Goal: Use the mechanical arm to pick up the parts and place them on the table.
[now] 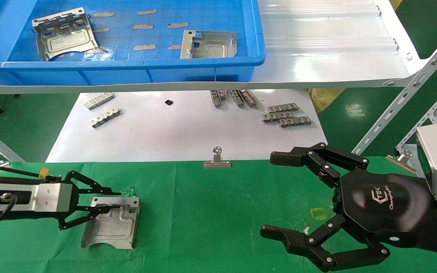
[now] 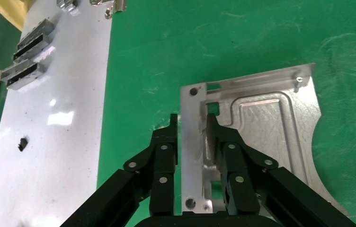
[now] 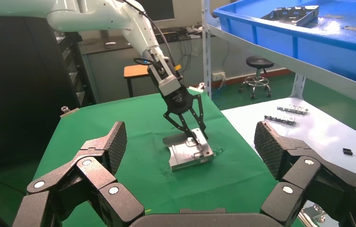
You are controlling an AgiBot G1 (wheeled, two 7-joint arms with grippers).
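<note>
One silver part (image 1: 111,223) lies on the green cloth table (image 1: 211,216) at the left; it also shows in the left wrist view (image 2: 266,127) and the right wrist view (image 3: 191,153). My left gripper (image 1: 117,200) straddles this part's tabbed edge strip. One finger (image 2: 212,130) is over the part's panel and the other finger (image 2: 172,132) is just outside the edge. Two more parts (image 1: 63,33) (image 1: 209,44) lie in the blue tray (image 1: 127,66). My right gripper (image 1: 267,194) is wide open and empty, hovering above the cloth at the right.
The glossy white sheet (image 1: 184,132) behind the cloth holds small toothed strips (image 1: 286,115) (image 1: 102,106). A binder clip (image 1: 217,159) pins the cloth's back edge, another (image 1: 402,157) sits far right. The white shelf (image 1: 317,72) and its slanted brackets (image 1: 389,117) overhang the back.
</note>
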